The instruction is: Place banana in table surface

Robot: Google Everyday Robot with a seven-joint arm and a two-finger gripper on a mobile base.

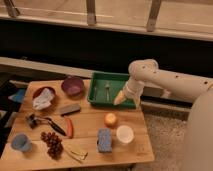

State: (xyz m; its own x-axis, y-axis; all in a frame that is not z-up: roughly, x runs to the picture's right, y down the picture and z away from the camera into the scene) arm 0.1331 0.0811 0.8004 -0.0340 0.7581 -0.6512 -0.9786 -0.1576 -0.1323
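The arm reached in from the right, and the gripper (120, 98) hung over the right end of the green tray (94, 93), its pale tip pointing down and to the left. Its grip stood about three-quarters open, and nothing could be seen in it. A fork (107, 90) lay inside the tray, just left of the gripper.

And the banana (75, 153)? It lay flat on the counter (88, 123), right at the front edge, well apart from the gripper. The grapes (51, 142) sat just to its left, and a blue sponge (104, 140) lay to its right.

Behind the sponge stood an orange (110, 119), with a white cup (124, 134) close by on the right. Mid-counter, a red-orange vegetable (69, 126) lay beside a black brush (46, 122). A grey block (70, 108) rested behind them.

At the back stood a purple bowl (73, 85), just left of the tray, and further left a brown bowl holding a white cloth (43, 98). A blue cup (20, 142) stood in the front left corner.
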